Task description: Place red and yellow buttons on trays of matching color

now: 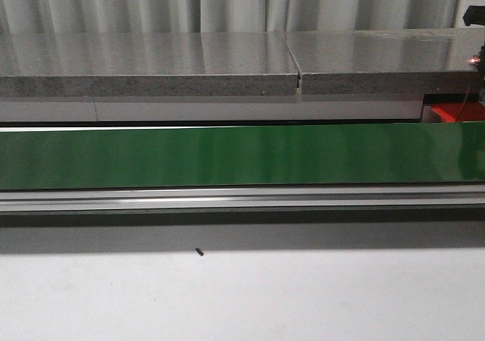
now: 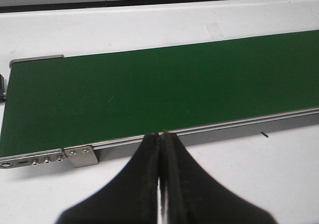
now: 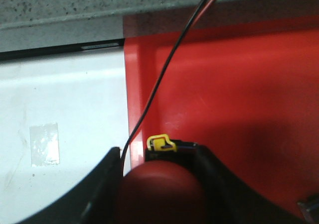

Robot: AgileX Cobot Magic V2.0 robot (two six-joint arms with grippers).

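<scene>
Here, view by view.

Front view: a green belt [image 1: 227, 157] runs across the whole width, with a silver rail [image 1: 227, 199] along its near edge and white table [image 1: 242, 295] in front. Behind it lie grey stone slabs [image 1: 151, 64] and a pale curtain [image 1: 227, 4]. A small dark speck [image 1: 199, 252] sits on the table. At the far right, a bit of red tray [image 1: 447, 113] shows behind the belt. A bit of the right arm shows at the far right edge, but no button is visible here.

Left wrist view: the left gripper [image 2: 161, 134] has its black fingers pressed together with nothing between them, tips over the rail at the belt's near edge. This view alone shows the belt's end, with a silver bracket [image 2: 82, 156] bolted at the corner. The belt is bare.

Right wrist view: only here is the red button [image 3: 162, 191] seen. The right gripper [image 3: 160, 157] pinches it, black fingers on either side of the domed cap. A yellow clip [image 3: 160, 142] and dark body show just beyond the cap. The button is over the red tray [image 3: 239, 94], near its edge beside the white table; whether it touches the tray floor I cannot tell. A black and red wire [image 3: 169, 59] crosses the tray. A piece of clear tape [image 3: 44, 144] lies on the table.
</scene>
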